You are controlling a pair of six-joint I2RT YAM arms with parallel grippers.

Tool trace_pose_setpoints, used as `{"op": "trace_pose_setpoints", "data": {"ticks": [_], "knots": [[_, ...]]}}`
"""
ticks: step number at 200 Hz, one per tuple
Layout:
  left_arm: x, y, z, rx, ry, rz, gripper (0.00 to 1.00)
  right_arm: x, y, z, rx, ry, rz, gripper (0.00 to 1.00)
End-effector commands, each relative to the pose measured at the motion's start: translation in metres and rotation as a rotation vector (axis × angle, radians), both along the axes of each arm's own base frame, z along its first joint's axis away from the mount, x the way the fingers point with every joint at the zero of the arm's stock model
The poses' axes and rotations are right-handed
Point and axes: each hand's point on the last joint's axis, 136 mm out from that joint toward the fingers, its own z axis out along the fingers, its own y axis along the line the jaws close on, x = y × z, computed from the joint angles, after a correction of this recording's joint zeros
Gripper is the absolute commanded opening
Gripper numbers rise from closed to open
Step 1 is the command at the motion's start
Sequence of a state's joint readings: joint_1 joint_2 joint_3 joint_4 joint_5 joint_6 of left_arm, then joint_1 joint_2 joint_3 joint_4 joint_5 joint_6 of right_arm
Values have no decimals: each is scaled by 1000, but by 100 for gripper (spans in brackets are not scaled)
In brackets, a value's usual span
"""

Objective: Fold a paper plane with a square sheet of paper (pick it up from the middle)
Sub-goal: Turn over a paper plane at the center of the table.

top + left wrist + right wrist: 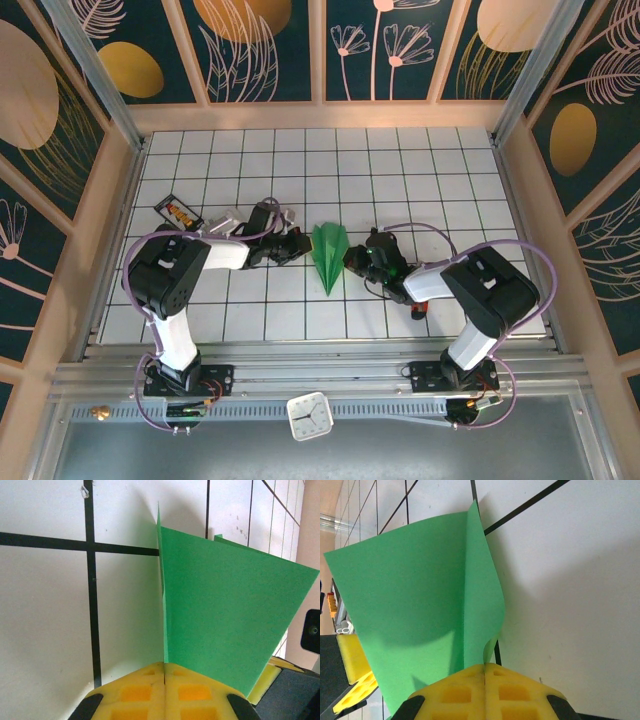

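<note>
Evidently L gripper (164, 666) & R gripper (485, 666) pinch slim pointed bright-green paper plane (328, 256) from opposite sides, prob. sharpening folds.

The slim pointed green paper plane (328, 256) lies on the white gridded table (400, 170) between my left gripper (299, 246) and right gripper (354, 262), an edge in each.

1. One green paper plane (329, 257).
2. Two tools: the left tool (303, 246) and the right tool (352, 260).
3. One white square clock (309, 416).
4. One small black card (180, 212) with coloured marks.
5. One tiled worktop (400, 170).
</note>
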State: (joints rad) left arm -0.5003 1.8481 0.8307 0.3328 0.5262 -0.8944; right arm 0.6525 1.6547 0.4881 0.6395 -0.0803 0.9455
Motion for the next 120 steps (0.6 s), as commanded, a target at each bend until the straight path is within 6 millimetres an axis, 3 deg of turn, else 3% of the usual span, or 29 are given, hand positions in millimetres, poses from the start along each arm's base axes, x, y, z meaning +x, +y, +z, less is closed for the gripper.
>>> {"op": "trace_pose_setpoints", "data": {"ticks": [1,42,120], "knots": [[9,2,11,-8,-34,12,0,14,6,8,18,-40,-7,0],[18,4,15,-14,-51,30,0,23,6,4,9,-42,-12,0],[15,4,19,-22,-55,21,28,26,10,15,39,-62,17,15]]}}
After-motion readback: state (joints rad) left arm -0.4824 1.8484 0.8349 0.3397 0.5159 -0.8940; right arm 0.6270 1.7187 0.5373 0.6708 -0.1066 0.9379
